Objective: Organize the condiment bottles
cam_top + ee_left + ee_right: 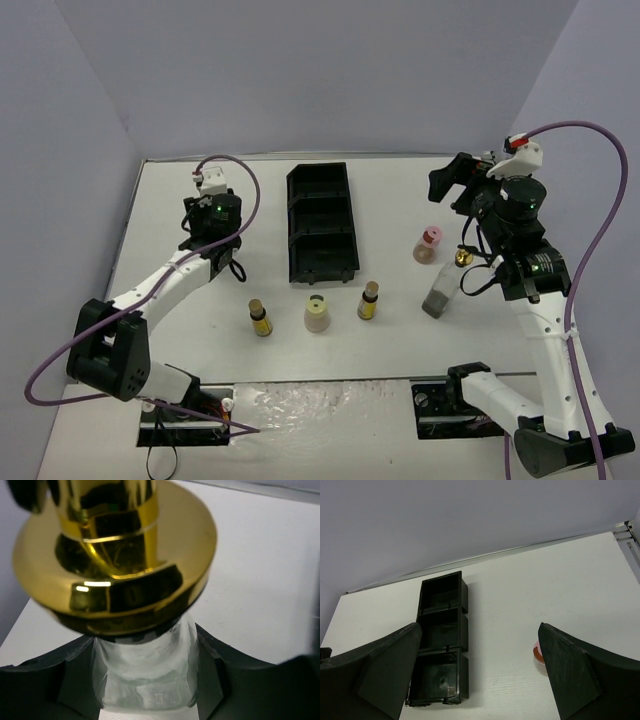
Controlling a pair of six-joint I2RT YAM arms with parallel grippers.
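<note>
My left gripper (pixel 222 252) stands at the table's left. In the left wrist view it (pixel 147 690) is shut on a tall clear bottle (pixel 150 665) with a gold pourer top (pixel 115 555), which is held up off the table. My arm hides that bottle in the top view. My right gripper (pixel 452 185) is open, empty and raised at the far right; it also shows in the right wrist view (pixel 480 627). Two amber bottles (pixel 260 317) (pixel 368 300) and a cream bottle (pixel 317 314) stand in a row. A pink-capped bottle (pixel 428 244) (pixel 537 651) and a second clear bottle (pixel 443 288) stand right.
A black tray (pixel 322 222) with three empty compartments lies lengthwise at the table's middle back; it also shows in the right wrist view (pixel 442 640). Grey walls close off the left, back and right. The arm bases sit at the near edge.
</note>
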